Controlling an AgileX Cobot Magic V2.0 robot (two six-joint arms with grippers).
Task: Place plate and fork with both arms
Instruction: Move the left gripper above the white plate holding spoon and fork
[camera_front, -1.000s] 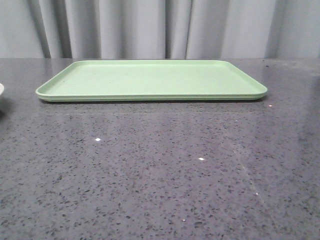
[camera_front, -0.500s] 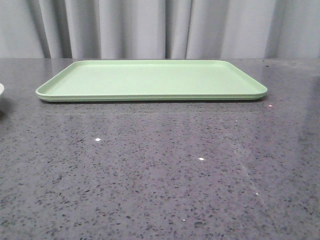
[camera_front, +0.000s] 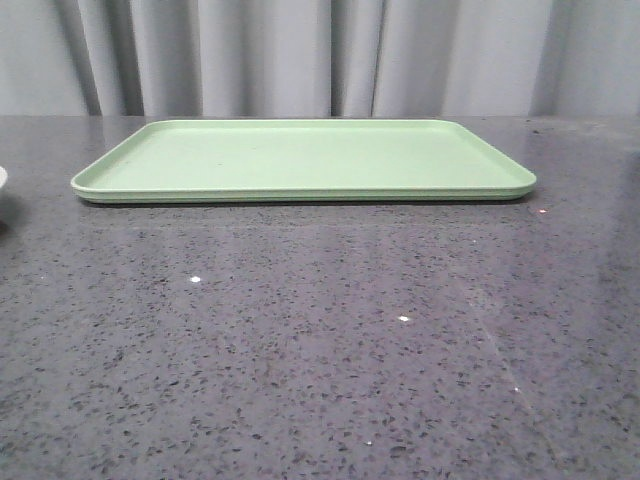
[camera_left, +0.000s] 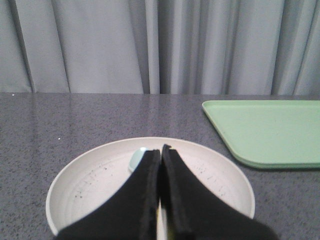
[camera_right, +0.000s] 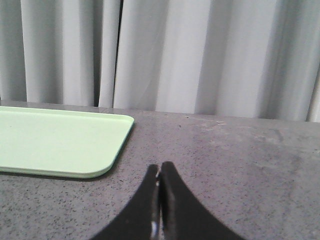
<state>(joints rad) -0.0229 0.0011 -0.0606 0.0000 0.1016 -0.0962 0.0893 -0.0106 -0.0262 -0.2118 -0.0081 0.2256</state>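
Note:
The cream speckled plate (camera_left: 90, 180) lies on the grey table left of the light-green tray (camera_left: 270, 130). Only a sliver of the plate's rim (camera_front: 2, 178) shows at the left edge of the front view. My left gripper (camera_left: 161, 149) is shut and hangs just over the plate's middle. A thin yellowish sliver shows in the gap low between its fingers, and I cannot tell if it is the fork. The fork is mostly hidden. My right gripper (camera_right: 160, 166) is shut and empty over bare table, right of the tray (camera_right: 50, 140). Neither gripper shows in the front view.
A pale blue rounded end, likely the fork's, lies in the plate, mostly hidden behind my left fingers. The tray (camera_front: 300, 160) sits at the back middle of the speckled grey table (camera_front: 320, 350). Grey curtains hang behind.

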